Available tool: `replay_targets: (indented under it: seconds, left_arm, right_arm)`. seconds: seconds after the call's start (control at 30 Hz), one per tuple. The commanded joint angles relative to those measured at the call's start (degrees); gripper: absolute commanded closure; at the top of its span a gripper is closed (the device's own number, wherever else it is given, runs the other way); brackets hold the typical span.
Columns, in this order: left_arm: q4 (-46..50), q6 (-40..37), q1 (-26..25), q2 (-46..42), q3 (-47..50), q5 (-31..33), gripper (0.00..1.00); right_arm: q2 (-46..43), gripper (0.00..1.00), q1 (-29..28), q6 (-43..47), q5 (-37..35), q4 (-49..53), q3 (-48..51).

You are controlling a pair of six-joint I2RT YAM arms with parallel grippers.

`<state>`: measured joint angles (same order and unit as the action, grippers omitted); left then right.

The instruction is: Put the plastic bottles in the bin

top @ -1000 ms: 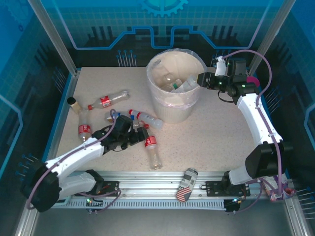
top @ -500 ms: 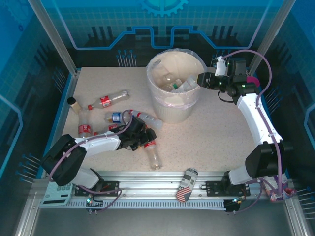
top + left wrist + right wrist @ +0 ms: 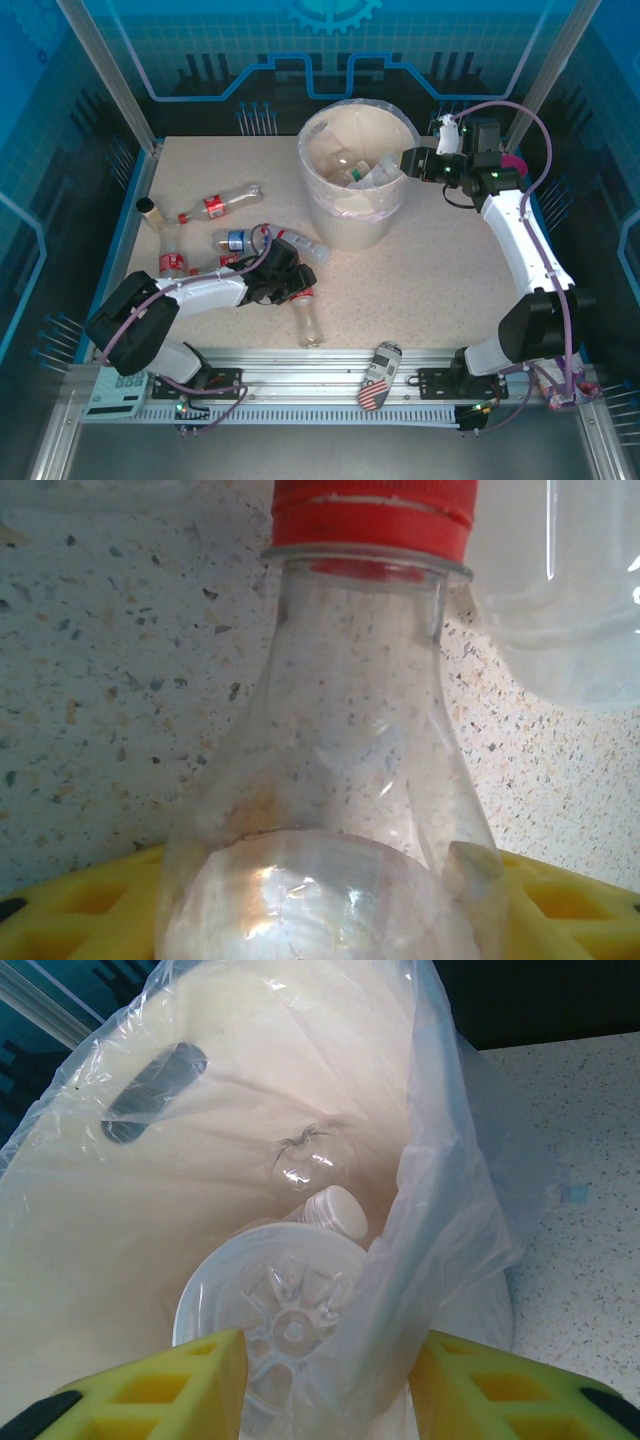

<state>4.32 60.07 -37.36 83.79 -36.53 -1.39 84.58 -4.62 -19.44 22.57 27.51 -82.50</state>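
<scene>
The right gripper [image 3: 407, 160] hangs at the bin [image 3: 355, 225] rim, open and empty; a clear bottle [image 3: 285, 1325], base toward wrist cam, already lies inside. Left gripper [image 3: 320, 920] straddles a red-cap bottle [image 3: 340, 730] lying on the table [image 3: 100, 680], neck fwd for a body grip. Pads approx at its sides; can't tell if clamped yet.
</scene>
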Motion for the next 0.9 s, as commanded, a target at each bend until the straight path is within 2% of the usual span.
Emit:
replay_targets:
  seconds: [0.0,0.33,0.43,0.53,0.6,0.67,0.77,0.87]
  left_arm:
    - [2.1,-0.6,-0.3,-3.3,-0.8,-1.0,0.39]
    - [16.8,-6.4,0.8,-15.9,-7.5,2.5,0.39]
    - [23.8,-9.6,3.4,-21.7,-9.4,4.8,0.42]
    - [28.1,-12.9,9.3,-29.2,-11.1,5.4,0.48]
    - [28.4,-16.4,14.2,-33.2,-13.4,5.3,0.54]
    - [26.6,-20.8,17.3,-34.8,-16.2,5.1,0.56]
    - [21.7,-28.1,18.8,-33.8,-21.6,5.3,0.58]
    - [16.4,-32.2,18.8,-29.6,-27.3,4.9,0.64]
  right_arm:
    - [0.7,0.53,-0.8,1.1,-0.7,3.2,0.3]
    - [0.7,0.54,-0.8,1.2,-0.6,3.3,0.2]
    - [0.7,0.54,-0.8,1.2,-0.5,3.3,0.2]
    - [0.7,0.54,-0.8,1.4,-0.3,3.3,0.0]
    - [0.8,0.54,-0.8,1.4,-0.2,3.3,-0.1]
    - [1.1,0.54,-0.8,1.4,0.1,3.4,-0.4]
    - [1.0,0.54,-0.9,1.2,-0.1,3.2,-0.3]
    - [1.3,0.54,-1.1,0.8,0.0,3.0,-0.3]
